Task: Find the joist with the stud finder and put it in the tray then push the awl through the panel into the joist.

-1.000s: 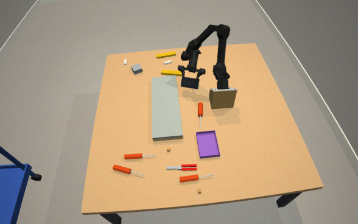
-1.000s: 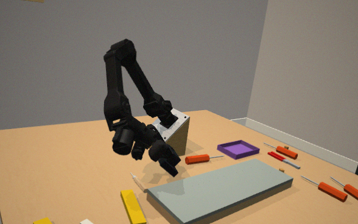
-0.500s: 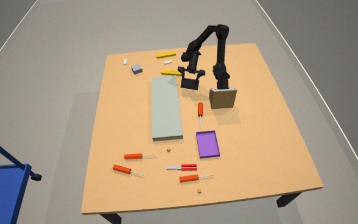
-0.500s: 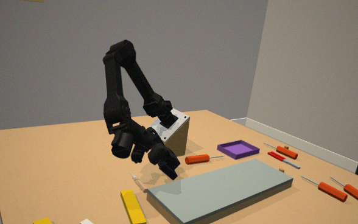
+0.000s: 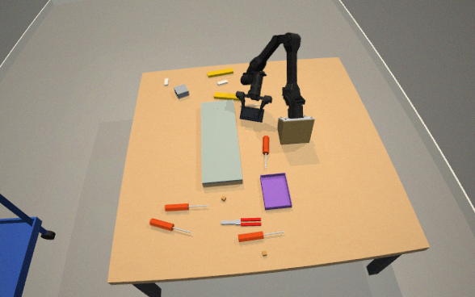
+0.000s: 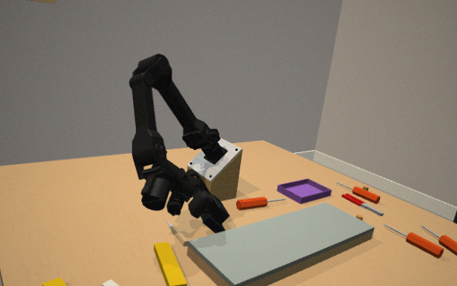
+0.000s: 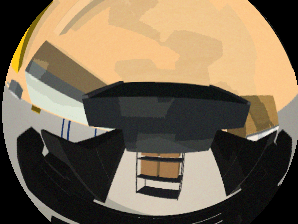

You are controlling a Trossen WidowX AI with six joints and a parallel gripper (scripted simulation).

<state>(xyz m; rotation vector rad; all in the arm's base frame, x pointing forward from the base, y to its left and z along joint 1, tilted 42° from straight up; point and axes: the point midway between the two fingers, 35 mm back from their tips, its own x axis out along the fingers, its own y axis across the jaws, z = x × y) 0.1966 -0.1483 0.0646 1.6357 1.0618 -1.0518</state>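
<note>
My gripper (image 5: 253,110) (image 6: 212,216) (image 7: 170,131) is shut on the dark stud finder (image 5: 251,115) (image 6: 216,224) (image 7: 185,115), holding it tilted above the table beside the panel's far end. The pale grey-green floor panel (image 5: 220,141) (image 6: 284,238) (image 7: 55,102) lies flat, with no marks on top. The purple tray (image 5: 276,191) (image 6: 305,190) is empty. A red-handled tool (image 5: 266,145) (image 6: 252,203) with a thin shaft lies between panel and arm base. A thin pale-tipped tool (image 6: 176,231) lies near the panel's far end. I cannot tell which is the awl.
Near the front lie red-handled tools (image 5: 177,207) (image 5: 161,224) (image 5: 250,236) and red pliers (image 5: 250,222) (image 6: 354,200). Yellow bars (image 5: 220,73) (image 6: 169,264), white pieces (image 5: 222,82) (image 5: 166,81) and a grey block (image 5: 181,91) lie at the back. The arm stands on a brown block (image 5: 296,131) (image 6: 227,180).
</note>
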